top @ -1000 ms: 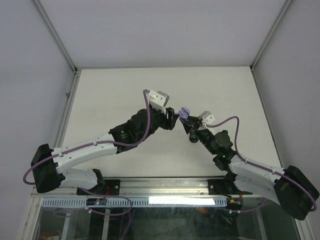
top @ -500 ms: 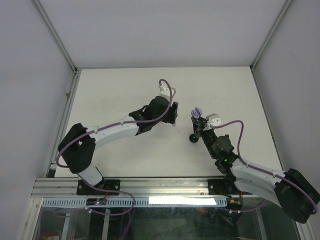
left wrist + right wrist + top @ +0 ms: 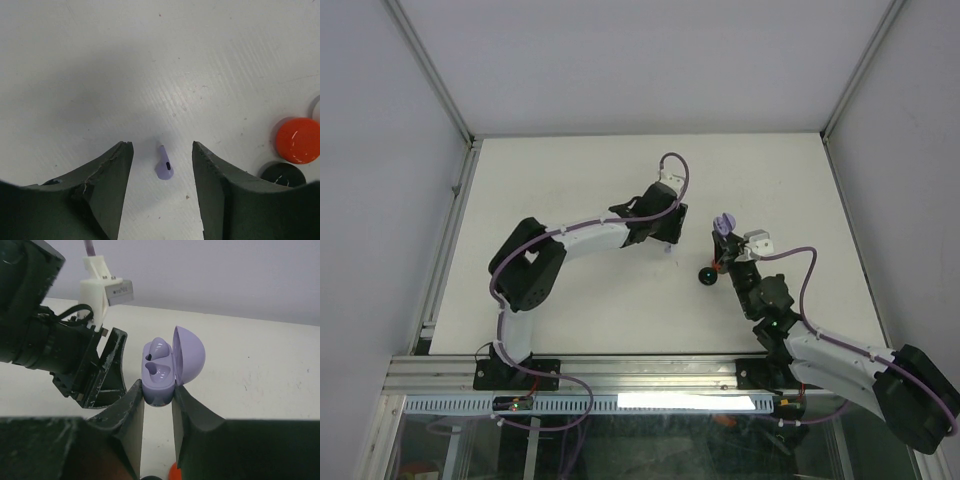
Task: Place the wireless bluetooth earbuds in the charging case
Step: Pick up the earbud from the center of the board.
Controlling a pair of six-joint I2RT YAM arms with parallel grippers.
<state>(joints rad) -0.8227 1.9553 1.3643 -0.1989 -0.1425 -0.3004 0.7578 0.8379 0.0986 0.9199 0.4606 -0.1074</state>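
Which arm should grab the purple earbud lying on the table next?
Left: the left gripper, open, straddles the earbud. The right gripper is busy holding the open charging case.

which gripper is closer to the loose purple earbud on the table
Left. The left gripper is open directly over the earbud, which shows between its jaws; the right gripper holds the charging case farther off.

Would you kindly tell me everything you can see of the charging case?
The charging case is pale purple, smooth glossy plastic, small and rounded. Its domed lid is hinged open. One matching earbud sits in it; the second well is empty. The right arm's fingers pinch its lower body, holding it off the table.
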